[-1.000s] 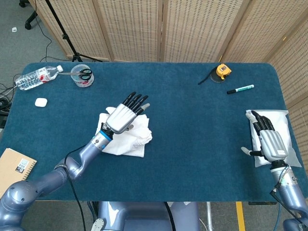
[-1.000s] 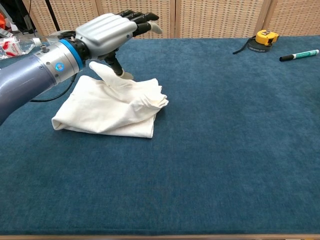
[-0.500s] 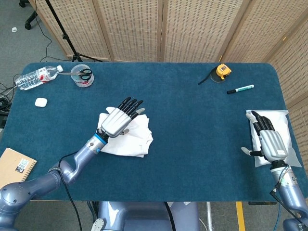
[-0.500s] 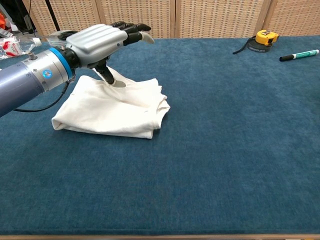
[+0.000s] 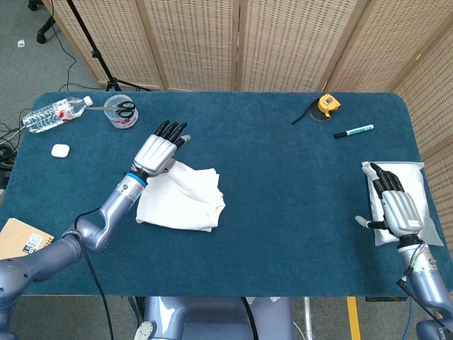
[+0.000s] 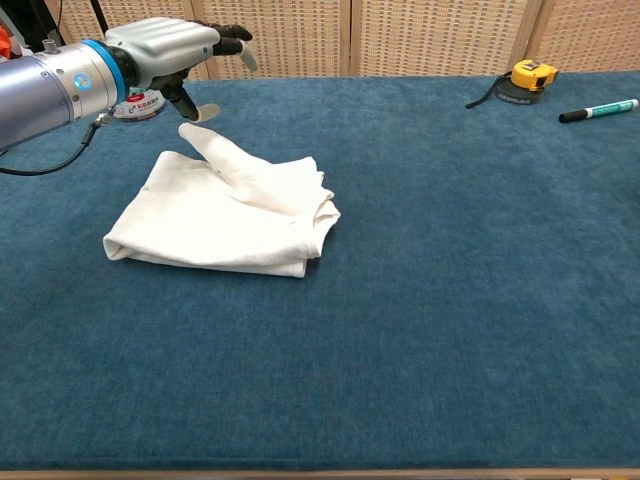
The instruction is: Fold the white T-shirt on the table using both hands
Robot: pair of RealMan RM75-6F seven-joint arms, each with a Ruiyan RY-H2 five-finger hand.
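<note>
Head view, looking down: a blue table (image 5: 283,163) is carrying a white T-shirt (image 5: 182,201), bunched into a rough, lumpy packet left of centre. The left robot hand (image 5: 157,150) is hovering at the shirt's far-left corner w/ fingers spread and nothing in it; whether it is touching the cloth is not clear from here. The right robot hand (image 5: 393,205) is hovering, fingers extended and apart, above a clear plastic bag (image 5: 417,177) at the table's right edge, well apart from the shirt and gripping nothing. Along the far edge are lying a water bottle (image 5: 54,112), a small tub w/ scissors (image 5: 122,110), a yellow tape measure (image 5: 327,104) and a green marker (image 5: 354,131). A white case (image 5: 60,150) and a notebook (image 5: 21,242) are sitting on the left side.

Chest view, low across the table: the left robot hand (image 6: 175,45) is hanging above and behind the T-shirt (image 6: 225,215), clear of it, palm down and holding nothing. A flap of cloth is sticking up at the shirt's back edge; the right side is ending in rumpled, uneven folds. The right robot hand is not showing in this view. The tape measure (image 6: 527,75) and marker (image 6: 598,110) are lying far right.

Handling, as a judgement: the shirt looks light, soft and limp, so it will sag and drag on the table cover rather than hold shape. Best to pinch hems or corners, one per robot hand, approx. at opposite ends, not the bunched middle.
</note>
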